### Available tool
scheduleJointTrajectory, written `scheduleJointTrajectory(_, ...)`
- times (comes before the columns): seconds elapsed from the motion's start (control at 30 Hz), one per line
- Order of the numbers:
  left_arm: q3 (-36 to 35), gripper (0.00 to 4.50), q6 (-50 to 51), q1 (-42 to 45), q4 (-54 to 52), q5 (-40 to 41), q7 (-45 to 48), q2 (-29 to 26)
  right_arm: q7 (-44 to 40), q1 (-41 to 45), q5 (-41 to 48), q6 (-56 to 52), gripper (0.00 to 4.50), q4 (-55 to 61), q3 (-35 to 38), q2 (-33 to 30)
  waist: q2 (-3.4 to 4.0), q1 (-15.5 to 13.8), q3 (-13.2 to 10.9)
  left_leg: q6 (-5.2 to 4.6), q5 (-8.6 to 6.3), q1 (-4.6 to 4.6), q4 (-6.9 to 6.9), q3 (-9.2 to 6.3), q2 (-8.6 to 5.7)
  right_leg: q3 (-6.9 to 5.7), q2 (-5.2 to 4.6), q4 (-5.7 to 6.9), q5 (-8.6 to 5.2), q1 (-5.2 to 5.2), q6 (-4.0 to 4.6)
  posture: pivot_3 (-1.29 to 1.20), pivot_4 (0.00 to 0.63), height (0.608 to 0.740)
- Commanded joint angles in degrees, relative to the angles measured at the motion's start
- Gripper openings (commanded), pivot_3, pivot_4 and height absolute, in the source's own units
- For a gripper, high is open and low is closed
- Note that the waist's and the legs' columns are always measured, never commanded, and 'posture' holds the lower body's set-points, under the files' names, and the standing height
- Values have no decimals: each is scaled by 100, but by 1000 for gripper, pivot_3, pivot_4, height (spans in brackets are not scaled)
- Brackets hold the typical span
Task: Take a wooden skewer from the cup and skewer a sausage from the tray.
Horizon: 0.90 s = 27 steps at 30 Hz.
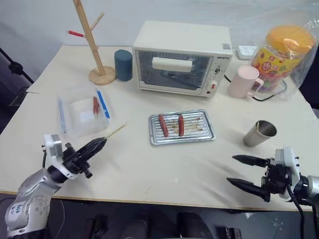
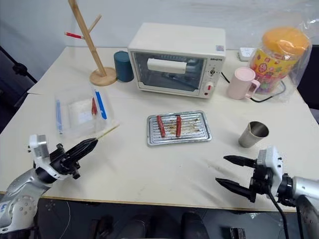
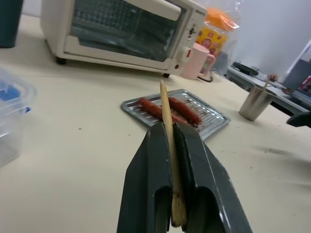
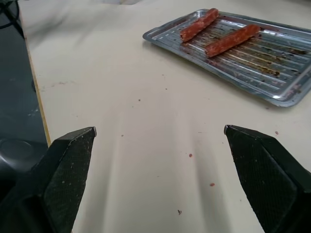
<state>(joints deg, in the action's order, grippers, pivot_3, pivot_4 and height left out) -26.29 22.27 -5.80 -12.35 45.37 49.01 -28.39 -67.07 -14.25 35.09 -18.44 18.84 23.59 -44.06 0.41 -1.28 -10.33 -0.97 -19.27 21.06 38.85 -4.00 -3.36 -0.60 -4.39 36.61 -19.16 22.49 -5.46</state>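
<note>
Looking down from the head: left gripper (image 1: 97, 144) clenched on the skewer (image 1: 115, 132), low over the table (image 1: 134, 174) near its front left, tip aimed toward the tray (image 1: 209, 135). Tray mid-table, two sausages lying in its left half: the sausage (image 1: 181, 125) beside a longer sausage (image 1: 163, 125), apart from each other. Cup (image 1: 259, 133) upright to the right of the tray, well apart from it. Right gripper (image 1: 245, 172) at the front right, fingers spread wide and empty. Behind the tray, an oven (image 1: 182, 57); at its sides a teal cylinder (image 1: 123, 65) and a pink mug (image 1: 243, 81). Plastic box at the left.

Left wrist: skewer (image 3: 167, 131) pinched between the closed fingers (image 3: 146, 194), pointing at the tray (image 3: 214, 116) and both sausages; cup (image 3: 254, 103) beyond, off to one side.

Right wrist: both fingers (image 4: 68, 170) far apart, bare table between them; tray (image 4: 272, 73) ahead, sausages lying across its ridges.
</note>
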Motion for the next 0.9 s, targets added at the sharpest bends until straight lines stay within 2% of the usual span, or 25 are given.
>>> scheduleJointTrajectory(0.03, -186, 0, -153, -168, -106, -12, -104, 19, 599, 442, -87, -10, 4437, 439, -170, 113, 0, 1, 0, 2, -1, 0, -1, 0, 1, 0, 1, 2, -1, 1, 3, 0, 150, 740)
scheduleJointTrajectory(0.13, -84, 0, -193, -129, -115, -82, -192, 47, 1705, 1505, -212, -1399, 4437, 893, -976, -58, 0, 33, 0, 5, -1, 2, 0, 1, 3, 3, 2, 7, -2, 7, 3, 0, 150, 740)
scheduleJointTrajectory(0.27, 67, 0, -226, -8, -129, -148, -301, 98, 2561, 2963, -421, -2680, 4437, 847, -1994, 137, -2, 14, 1, 8, 0, 9, 1, -2, 3, 0, 2, 9, -4, 17, 7, 0, 150, 740)
scheduleJointTrajectory(0.4, 208, 0, -259, 78, -184, -192, -399, 145, 3618, 4125, -783, -3513, 4437, 353, -2708, 978, -13, -16, 7, 9, -1, 23, -12, -13, 2, -6, 2, -9, -6, 23, 11, 0, 150, 740)
scheduleJointTrajectory(0.5, 259, 0, -278, 69, -240, -205, -456, 190, 4162, 4609, -1288, -3716, 4437, -67, -3250, 1485, -17, 13, 10, 9, -1, 29, -13, -13, -4, -5, -1, -6, -6, 33, 11, 0, 150, 740)
scheduleJointTrajectory(0.6, 301, 0, -305, 36, -306, -216, -519, 241, 4441, 4858, -1742, -3685, 4437, -365, -3566, 1626, -17, 13, 10, 8, -1, 30, -16, -10, -5, -4, 0, 1, -6, 40, 11, 0, 150, 740)
scheduleJointTrajectory(0.9, 407, 0, -400, -148, -499, -244, -659, 418, 4666, 5115, -1944, -4001, 4437, -764, -3640, 2172, -17, 110, 10, 9, -1, 32, -17, -5, -6, 2, 1, 19, -6, 52, 11, 0, 150, 740)
